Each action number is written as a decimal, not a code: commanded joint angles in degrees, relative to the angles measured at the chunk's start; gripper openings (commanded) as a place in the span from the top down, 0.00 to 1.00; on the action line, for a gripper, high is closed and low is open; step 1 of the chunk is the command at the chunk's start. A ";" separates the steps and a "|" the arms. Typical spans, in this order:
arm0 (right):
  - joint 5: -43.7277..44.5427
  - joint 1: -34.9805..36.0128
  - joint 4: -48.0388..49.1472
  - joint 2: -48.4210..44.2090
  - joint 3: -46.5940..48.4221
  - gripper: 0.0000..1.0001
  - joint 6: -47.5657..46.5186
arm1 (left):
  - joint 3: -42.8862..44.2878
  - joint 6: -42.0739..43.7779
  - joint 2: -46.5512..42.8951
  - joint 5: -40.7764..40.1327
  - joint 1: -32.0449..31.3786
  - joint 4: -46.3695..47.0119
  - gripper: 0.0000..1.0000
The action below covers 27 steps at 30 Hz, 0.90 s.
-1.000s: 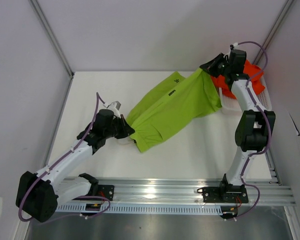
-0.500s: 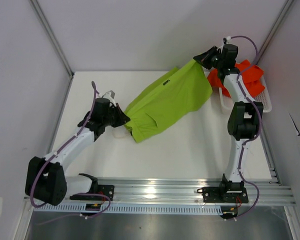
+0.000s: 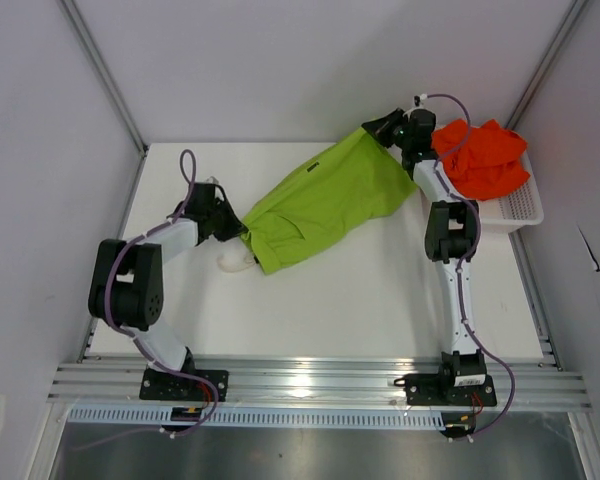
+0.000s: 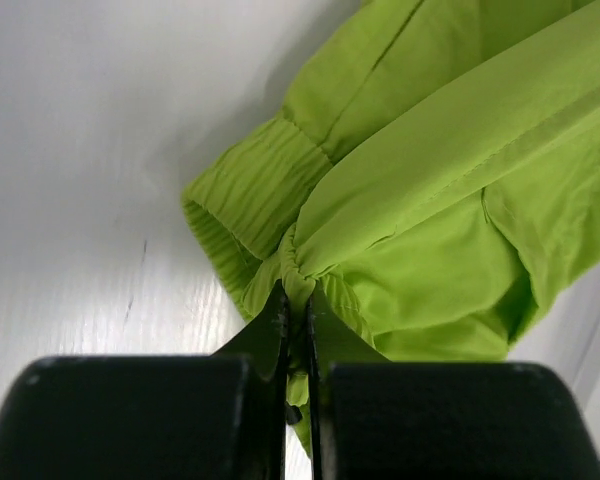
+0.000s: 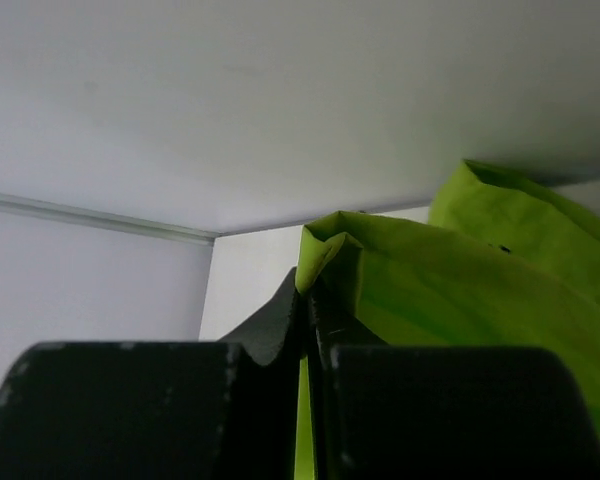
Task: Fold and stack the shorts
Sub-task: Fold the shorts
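White table (image 3: 380,300), pale walls on 3 sides, metal rail along the near edge.

1. Lime green shorts (image 3: 320,205): stretched between both arms, running from about 9 o'clock to 1 o'clock over the far half of the table. The far end is raised; the sagging lower edge appears to brush the surface near 8 o'clock, though contact cannot be confirmed.
2. Left gripper (image 3: 238,228): jaws pressed together on a bunched pinch of green cloth, just beside a ribbed elastic band.
3. Right gripper (image 3: 372,127): jaws likewise closed tight on a folded corner of the same garment, held high near the far wall.
4. Orange-red shorts (image 3: 485,160): heaped in the white mesh basket (image 3: 515,212) at 2 o'clock, with no gripper on them.

Assessment: the step in hand looks like spreading the green pair flat ahead of its 1st fold. Recommended practice is even tension at both pinches, both ends lowered together, the slack edge laid down without a tuck beneath it, and release only once the cloth rests on the table.

Materials: green fabric is thin, smooth and limp, with straight stitched seams and a gathered, corrugated band. It creases readily at each pinch. Basket is rigid perforated plastic.
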 commanded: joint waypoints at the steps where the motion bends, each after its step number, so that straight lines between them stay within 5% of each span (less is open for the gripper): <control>1: 7.69 -0.67 13.22 0.50 -2.07 0.97 2.42 | 3.86 -0.16 3.71 -1.66 1.36 0.37 1.00; 2: 8.06 -0.67 14.37 0.67 -2.35 0.97 2.51 | 4.65 0.02 4.08 -2.09 1.36 0.37 0.98; 4: 8.33 -0.67 14.39 1.55 -1.48 0.74 1.99 | 5.18 0.19 4.34 -2.80 1.36 0.46 0.74; 5: 8.24 -0.49 13.43 1.64 -0.25 0.56 1.64 | 5.53 0.54 3.99 -2.97 1.36 0.37 0.58; 6: 8.07 -0.49 12.55 1.47 0.02 0.27 0.42 | 5.97 0.46 3.64 -4.37 1.36 -0.15 0.37; 9: 6.75 -0.75 10.36 -1.42 -1.11 0.11 -3.01 | 6.41 1.16 1.54 -5.87 1.36 -1.12 0.20; 18: 0.50 2.14 -12.47 -17.66 -9.27 0.19 -23.66 | 10.71 4.23 2.14 -6.32 2.23 -2.89 0.10; 21: 0.76 5.13 -12.87 -24.17 -23.65 0.27 -28.85 | 11.42 5.20 4.42 -4.83 2.24 -1.40 0.11; 27: -4.32 11.01 -7.60 -29.12 -36.09 0.46 -28.25 | 11.94 8.45 8.03 4.04 2.68 4.58 0.11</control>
